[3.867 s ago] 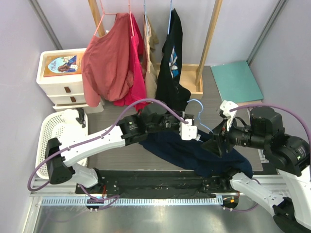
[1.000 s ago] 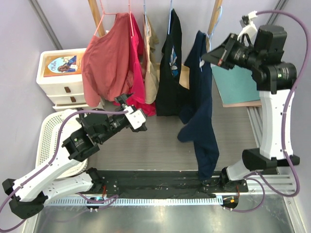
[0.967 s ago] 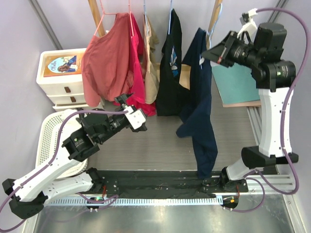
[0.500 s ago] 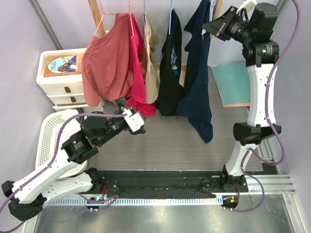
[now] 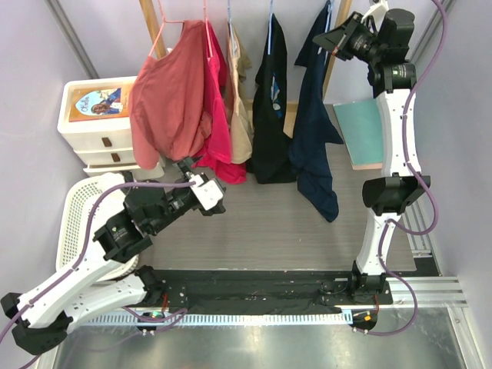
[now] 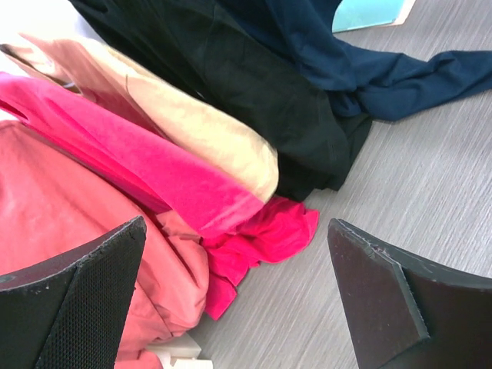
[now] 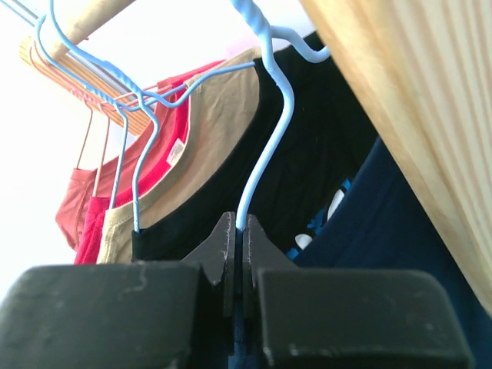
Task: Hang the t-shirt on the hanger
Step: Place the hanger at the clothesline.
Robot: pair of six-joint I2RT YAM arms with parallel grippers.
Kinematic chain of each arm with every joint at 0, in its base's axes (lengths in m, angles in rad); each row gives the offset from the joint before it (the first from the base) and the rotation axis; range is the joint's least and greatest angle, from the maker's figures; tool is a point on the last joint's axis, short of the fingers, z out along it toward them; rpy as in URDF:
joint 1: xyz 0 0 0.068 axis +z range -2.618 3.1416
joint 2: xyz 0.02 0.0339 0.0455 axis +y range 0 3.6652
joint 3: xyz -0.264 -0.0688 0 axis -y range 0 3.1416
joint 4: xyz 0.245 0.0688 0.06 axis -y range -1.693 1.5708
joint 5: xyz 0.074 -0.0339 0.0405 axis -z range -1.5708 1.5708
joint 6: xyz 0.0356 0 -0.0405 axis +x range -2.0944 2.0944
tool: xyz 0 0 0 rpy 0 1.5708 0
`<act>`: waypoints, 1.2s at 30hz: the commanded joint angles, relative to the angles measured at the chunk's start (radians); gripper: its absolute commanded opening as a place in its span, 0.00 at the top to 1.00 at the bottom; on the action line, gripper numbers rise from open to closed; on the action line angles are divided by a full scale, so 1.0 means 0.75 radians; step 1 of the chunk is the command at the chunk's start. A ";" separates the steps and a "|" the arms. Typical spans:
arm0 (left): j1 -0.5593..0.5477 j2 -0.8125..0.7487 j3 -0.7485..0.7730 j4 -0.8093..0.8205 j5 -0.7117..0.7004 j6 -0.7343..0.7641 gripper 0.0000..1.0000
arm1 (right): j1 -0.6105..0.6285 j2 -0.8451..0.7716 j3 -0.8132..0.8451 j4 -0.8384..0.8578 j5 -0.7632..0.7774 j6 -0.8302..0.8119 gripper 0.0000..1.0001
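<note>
The navy t-shirt hangs full length at the right end of the clothes rail, its hem above the table. It also shows in the left wrist view as the t-shirt and in the right wrist view as the t-shirt. My right gripper is raised high by the rail and shut on the thin light-blue hanger, pinching the wire just under its hook. My left gripper hovers high over the table, left of the shirt, open with nothing between its fingers.
The rail also carries red and pink shirts, a tan shirt and a black graphic shirt. A wooden post stands beside the right gripper. White drawers, a white basket and a teal board border the table.
The right arm has risen and swung back toward the rail, carrying the hanger and t-shirt up; the hem has lifted off the table. The left arm swung well to the left.
</note>
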 commanded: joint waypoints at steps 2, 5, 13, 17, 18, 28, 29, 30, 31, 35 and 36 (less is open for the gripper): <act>0.011 -0.017 -0.020 0.005 -0.015 -0.033 0.00 | 0.006 -0.079 0.052 0.233 0.062 -0.111 0.99; 0.011 -0.009 -0.016 0.010 -0.011 -0.041 0.00 | 0.009 -0.055 0.033 0.219 0.096 -0.143 0.99; 0.031 -0.011 0.006 -0.056 -0.015 -0.078 0.00 | 0.007 -0.011 0.001 0.202 0.087 -0.158 0.96; 0.082 -0.017 0.010 -0.086 -0.031 -0.153 0.00 | 0.007 -0.130 -0.136 0.186 0.070 -0.176 0.68; 0.113 -0.017 0.015 -0.103 -0.029 -0.206 0.00 | 0.009 -0.161 -0.163 0.186 0.070 -0.180 0.65; 0.336 0.012 0.131 -0.346 0.065 -0.546 0.00 | 0.004 -0.637 -0.590 -0.010 0.238 -0.362 0.00; 0.367 0.024 0.149 -0.391 0.065 -0.567 0.00 | 0.004 -0.741 -0.635 -0.023 0.280 -0.382 0.00; 0.381 0.038 0.202 -0.436 0.055 -0.585 0.00 | 0.004 -0.788 -0.678 -0.045 0.299 -0.447 0.00; 0.395 0.097 0.237 -0.550 0.047 -0.638 0.00 | 0.006 -0.841 -0.761 -0.059 0.311 -0.483 0.00; 0.556 0.271 0.413 -0.797 0.097 -0.757 0.00 | 0.006 -1.052 -0.936 -0.186 0.363 -0.663 0.00; 0.591 0.302 0.440 -0.847 0.203 -0.767 0.00 | 0.004 -1.126 -0.971 -0.255 0.358 -0.724 0.00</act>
